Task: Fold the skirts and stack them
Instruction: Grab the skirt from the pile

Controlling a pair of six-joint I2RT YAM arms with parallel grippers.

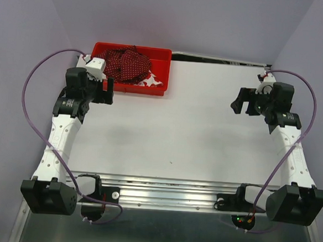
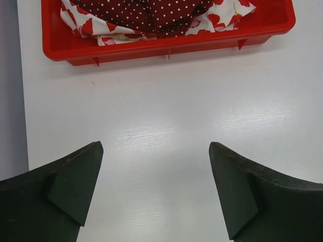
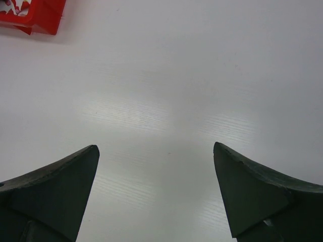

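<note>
Skirts sit bunched in the red tray (image 1: 163,60) at upper left, the polka-dot skirt (image 1: 126,63) heaped on the flowered skirt (image 2: 222,14), nothing folded yet; the left gripper (image 2: 156,151) and right gripper (image 3: 156,151) both gape empty, so next the nearer left one should probably lift out the top skirt.

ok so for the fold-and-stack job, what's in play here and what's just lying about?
In play: dark red white-dotted cloth skirt; white red-flowered cloth skirt under it; left hand, right hand, both open.
Lying about: red plastic tray holding both skirts; white table.
</note>
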